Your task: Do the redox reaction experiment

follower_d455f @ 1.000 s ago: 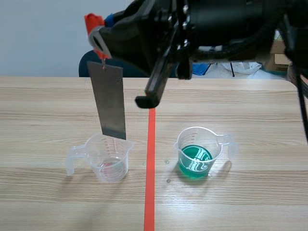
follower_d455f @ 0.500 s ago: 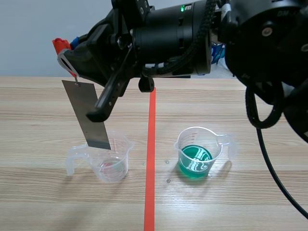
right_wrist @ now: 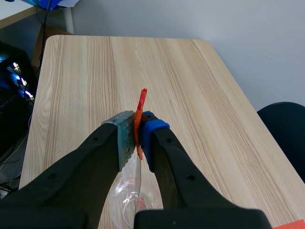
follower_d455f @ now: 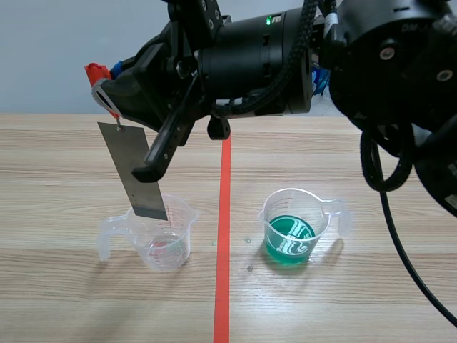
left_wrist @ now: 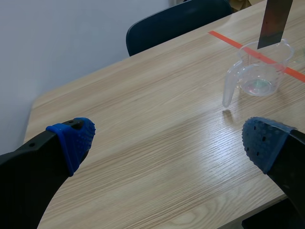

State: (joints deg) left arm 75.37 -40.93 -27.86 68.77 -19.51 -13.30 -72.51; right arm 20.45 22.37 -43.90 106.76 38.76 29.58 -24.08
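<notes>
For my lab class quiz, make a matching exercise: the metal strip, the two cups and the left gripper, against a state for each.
1 metal strip
2 left-hand cup
3 right-hand cup
4 left gripper

A holds green liquid
B open, holding nothing
C hangs from the clip in the right gripper
D almost empty

Pairs: 1-C, 2-D, 3-A, 4-B
</notes>
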